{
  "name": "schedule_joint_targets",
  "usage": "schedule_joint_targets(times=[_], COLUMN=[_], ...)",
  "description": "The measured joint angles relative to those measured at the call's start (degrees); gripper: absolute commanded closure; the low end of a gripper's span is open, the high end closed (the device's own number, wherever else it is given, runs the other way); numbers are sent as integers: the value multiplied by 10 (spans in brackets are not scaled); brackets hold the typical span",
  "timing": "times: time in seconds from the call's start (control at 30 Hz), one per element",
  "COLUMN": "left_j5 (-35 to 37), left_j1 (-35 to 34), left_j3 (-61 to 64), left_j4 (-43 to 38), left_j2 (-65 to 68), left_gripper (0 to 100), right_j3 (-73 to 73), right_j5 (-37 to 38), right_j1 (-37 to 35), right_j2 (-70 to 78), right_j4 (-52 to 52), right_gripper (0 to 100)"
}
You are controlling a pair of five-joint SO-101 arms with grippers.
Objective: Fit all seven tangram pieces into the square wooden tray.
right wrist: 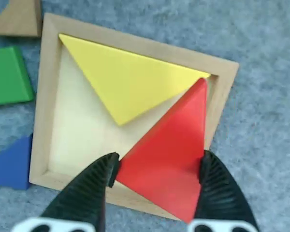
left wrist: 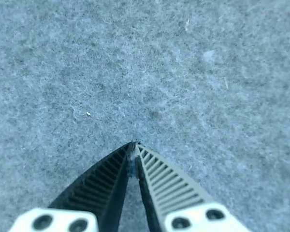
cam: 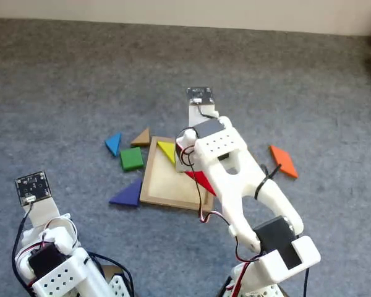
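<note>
The worktop [cam: 62,74] is covered in grey, short-pile carpet, flecked with lint in the left wrist view; a pale wall strip [cam: 173,12] runs along its far edge.

The tray [cam: 167,184] lies near the middle of the worktop; the yellow triangle [cam: 167,150] lies flat inside it along the far rim. The right jaws are clamped on the red triangle [right wrist: 171,154], one finger on each side; its tip touches the yellow triangle [right wrist: 130,82] at a tray [right wrist: 41,96] corner, and its broad end overhangs the near rim.

Outside the tray on its left are the green square [cam: 132,159], the brown triangle [cam: 141,138], the light blue triangle [cam: 114,144] and the dark blue triangle [cam: 128,194]; the dark blue one touches the tray's near left corner. The orange piece [cam: 283,161] lies well apart on the right.

The left jaws are together, over bare carpet [left wrist: 145,72]; the left arm [cam: 49,253] sits at the near left.
</note>
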Motion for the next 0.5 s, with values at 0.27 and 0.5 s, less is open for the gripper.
schedule_joint_targets(times=[0.27, 0.5], left_j5=[0, 0], left_j1=[0, 0], left_j3=[0, 0], left_j4=[0, 0], left_j2=[0, 0], left_gripper=[992, 992], right_j3=[64, 66], right_j5=[-7, -96], right_j1=[-4, -4], right_j2=[0, 0], right_j4=[-70, -72], right_gripper=[900, 900])
